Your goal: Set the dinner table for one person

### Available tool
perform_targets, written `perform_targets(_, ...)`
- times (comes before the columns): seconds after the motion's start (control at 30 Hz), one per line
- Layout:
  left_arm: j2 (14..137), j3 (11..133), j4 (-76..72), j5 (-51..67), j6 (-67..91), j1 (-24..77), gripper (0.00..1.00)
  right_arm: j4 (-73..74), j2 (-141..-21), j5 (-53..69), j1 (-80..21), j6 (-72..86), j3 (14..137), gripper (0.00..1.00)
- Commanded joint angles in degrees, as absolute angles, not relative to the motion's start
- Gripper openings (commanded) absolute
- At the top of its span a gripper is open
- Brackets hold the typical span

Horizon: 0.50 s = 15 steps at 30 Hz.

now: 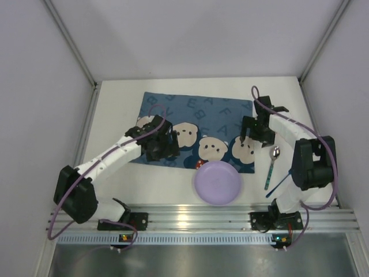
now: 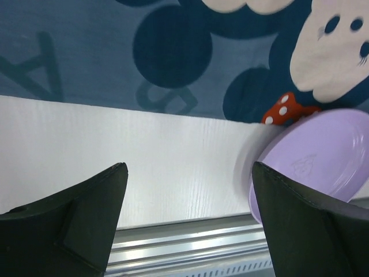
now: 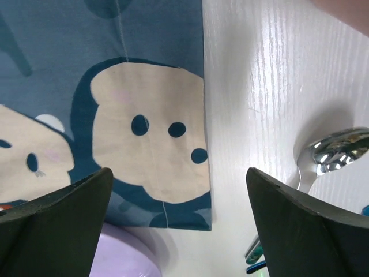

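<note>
1. The dinner table point(image 1: 173, 186), a matte-white top, is being shown filling the floor of the enclosure. A ribbed aluminium rail point(image 1: 202, 214) is being carried along its near edge.
2. The dark-blue cartoon-mouse placemat point(image 1: 202, 112) is being displayed flat across the table's middle, toward the far side.
3. The lilac plate point(image 1: 217, 182) is being supported partly by the placemat's near edge and partly by bare white tabletop, just beyond the rail.
4. The left gripper point(image 2: 190, 167) is being held over the near left part of the placemat. Its fingers are being held wide apart with nothing between them. In its wrist view the plate is being seen off to its right.
5. The right gripper point(image 3: 179, 170) is being held above the placemat's right edge. Its fingers are likewise being held spread wide, clamped on nothing.
6. The spoon point(image 1: 272, 167), shiny-bowled with a teal handle, is being shown lying on bare tabletop just right of the placemat and apart from the right gripper. Its bowl is being pointed toward the far side.
</note>
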State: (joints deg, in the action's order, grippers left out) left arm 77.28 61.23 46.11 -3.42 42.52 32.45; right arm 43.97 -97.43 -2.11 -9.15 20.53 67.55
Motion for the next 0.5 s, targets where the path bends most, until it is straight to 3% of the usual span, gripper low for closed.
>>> perform_targets(0.0, 81.5, 58.4, 40.6, -1.1, 42.0, 37.1, 0.94, 45.2, -89.8, -1.6, -9.2, 21.4, 67.6, 1.00)
perform_targets(0.33, 95.3, 61.4, 28.9, 7.2, 39.4, 49.0, 0.91, 49.5, -73.5, 3.2, -11.4, 22.8, 66.6, 1.00)
perform_targets(0.47, 101.7, 64.7, 28.2, 6.9, 40.3, 51.9, 0.84, 51.8, -69.4, 2.4, -11.4, 22.3, 66.4, 1.00)
